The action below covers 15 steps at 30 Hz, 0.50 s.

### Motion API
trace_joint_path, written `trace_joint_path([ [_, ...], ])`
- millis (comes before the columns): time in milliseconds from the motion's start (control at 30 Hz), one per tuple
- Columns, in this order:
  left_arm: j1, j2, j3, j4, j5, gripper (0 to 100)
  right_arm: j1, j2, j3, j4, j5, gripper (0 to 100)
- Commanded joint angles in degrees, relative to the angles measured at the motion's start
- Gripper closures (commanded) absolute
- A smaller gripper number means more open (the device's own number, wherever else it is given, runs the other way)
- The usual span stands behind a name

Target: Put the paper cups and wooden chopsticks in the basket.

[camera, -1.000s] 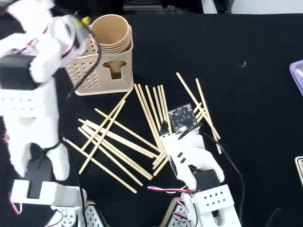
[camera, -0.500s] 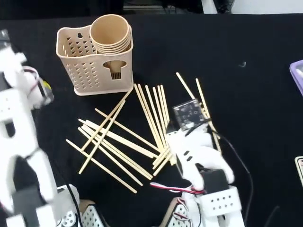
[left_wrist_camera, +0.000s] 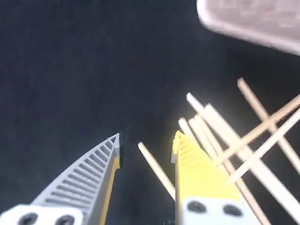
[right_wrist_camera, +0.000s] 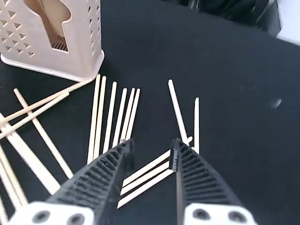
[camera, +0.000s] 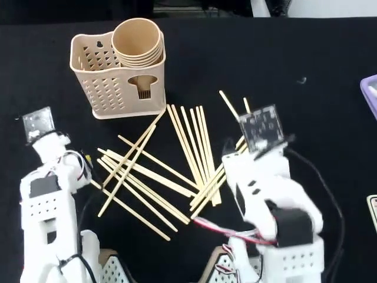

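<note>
A beige perforated basket (camera: 118, 82) stands at the back left with a stack of paper cups (camera: 138, 40) inside it. Many wooden chopsticks (camera: 150, 174) lie scattered on the black table in front of it. My left gripper (left_wrist_camera: 145, 140) is open low over the left end of the pile, with one chopstick end (left_wrist_camera: 154, 165) between its grey and yellow fingers. My right gripper (right_wrist_camera: 151, 144) is open over the right-hand chopsticks (right_wrist_camera: 143, 173), several of which pass under its black fingers. The high view shows the left gripper (camera: 88, 166) and right gripper (camera: 227, 150) at opposite ends of the pile.
A purple object (camera: 370, 93) sits at the right table edge, with a pale item (camera: 373, 207) below it. The basket corner (left_wrist_camera: 253, 21) appears in the left wrist view and its slotted wall (right_wrist_camera: 51, 33) in the right wrist view. Black table stretches to the back right.
The left arm has swung down from the basket to the left end of the chopstick pile. The right arm has shifted right and farther back, and chopsticks near it have not moved.
</note>
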Motion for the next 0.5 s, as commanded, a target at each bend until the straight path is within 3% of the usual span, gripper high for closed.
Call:
trace_joint_path([
  [0,-0.57,-2.11,2.33,-3.87,1.32,81,0.44,11.47,-4.35,-0.79,-3.69,85.7],
  [167,-0.57,-2.73,6.02,-8.44,1.32,81,0.62,28.97,-3.30,-3.08,-7.30,85.7],
  [467,-0.13,-2.73,6.29,-8.44,1.32,81,0.70,53.85,-7.25,-7.30,-15.65,85.7],
])
